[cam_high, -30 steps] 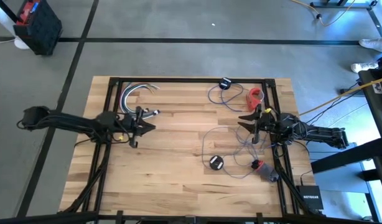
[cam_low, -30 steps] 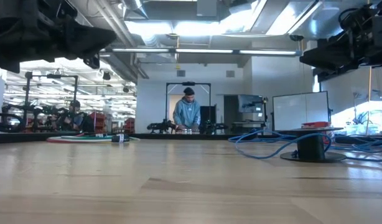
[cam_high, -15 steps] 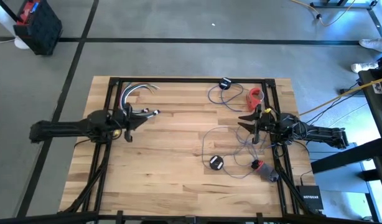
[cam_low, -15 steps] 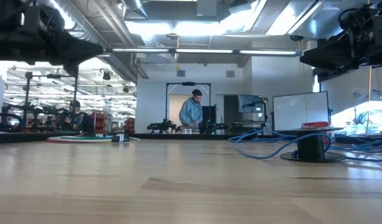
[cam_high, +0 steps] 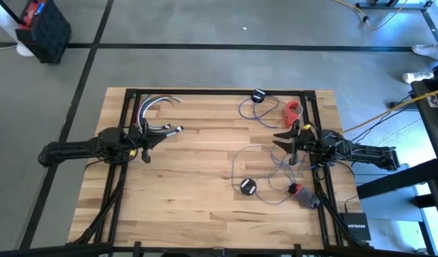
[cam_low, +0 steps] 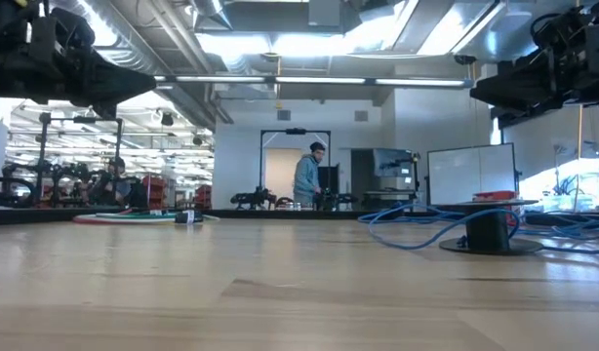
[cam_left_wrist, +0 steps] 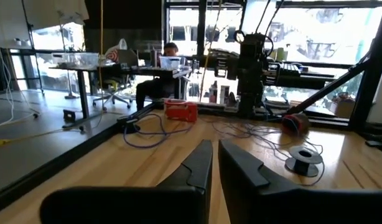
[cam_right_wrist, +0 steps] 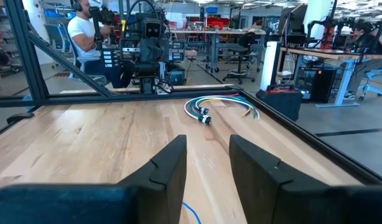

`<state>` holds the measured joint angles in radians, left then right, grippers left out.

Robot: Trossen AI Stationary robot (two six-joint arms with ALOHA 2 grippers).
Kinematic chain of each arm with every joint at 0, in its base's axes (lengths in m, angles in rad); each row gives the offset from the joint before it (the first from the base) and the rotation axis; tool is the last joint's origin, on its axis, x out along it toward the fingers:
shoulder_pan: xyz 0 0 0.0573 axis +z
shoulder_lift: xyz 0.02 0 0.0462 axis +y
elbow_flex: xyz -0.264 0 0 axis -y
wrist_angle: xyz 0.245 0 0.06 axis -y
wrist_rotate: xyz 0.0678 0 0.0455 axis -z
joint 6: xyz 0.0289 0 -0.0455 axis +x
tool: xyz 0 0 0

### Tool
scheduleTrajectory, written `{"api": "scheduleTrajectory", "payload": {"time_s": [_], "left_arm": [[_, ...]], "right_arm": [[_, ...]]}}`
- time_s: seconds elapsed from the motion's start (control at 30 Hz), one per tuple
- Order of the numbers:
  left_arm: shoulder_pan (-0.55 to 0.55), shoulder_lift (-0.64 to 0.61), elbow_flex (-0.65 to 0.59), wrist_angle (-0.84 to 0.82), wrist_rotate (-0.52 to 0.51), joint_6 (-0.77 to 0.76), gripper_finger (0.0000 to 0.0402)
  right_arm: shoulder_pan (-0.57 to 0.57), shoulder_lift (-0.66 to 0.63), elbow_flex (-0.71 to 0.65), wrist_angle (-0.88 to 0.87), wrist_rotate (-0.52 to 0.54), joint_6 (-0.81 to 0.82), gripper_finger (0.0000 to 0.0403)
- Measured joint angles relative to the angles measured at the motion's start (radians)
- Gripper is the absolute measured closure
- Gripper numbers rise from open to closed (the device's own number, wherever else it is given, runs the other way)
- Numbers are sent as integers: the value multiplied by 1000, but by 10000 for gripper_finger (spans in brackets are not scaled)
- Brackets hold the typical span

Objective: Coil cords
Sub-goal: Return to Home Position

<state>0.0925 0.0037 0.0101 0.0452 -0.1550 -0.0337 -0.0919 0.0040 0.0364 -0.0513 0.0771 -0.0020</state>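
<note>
Left arm: pulled back toward the frame's left edge since a second ago; left gripper (cam_high: 159, 142) now over the table (cam_high: 197, 214) at left-centre, fingers nearly together with only a thin slit, holding nothing
Right arm: unmoved at right-centre; right gripper (cam_high: 277, 140) fingers apart, empty
Cord (cam_high: 265, 170): thin blue loose loops on the wood, lower right, beside the right gripper
Spool (cam_high: 247, 186): black, lower centre-right, at the loops' edge
</note>
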Motion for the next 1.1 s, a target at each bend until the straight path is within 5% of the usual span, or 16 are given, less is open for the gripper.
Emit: {"api": "scheduleTrajectory", "payload": {"time_s": [1.1], "left_arm": [[0, 18, 0, -11, -5, 15, 380]], "right_arm": [[0, 0, 0, 1, 0, -23, 276]]}}
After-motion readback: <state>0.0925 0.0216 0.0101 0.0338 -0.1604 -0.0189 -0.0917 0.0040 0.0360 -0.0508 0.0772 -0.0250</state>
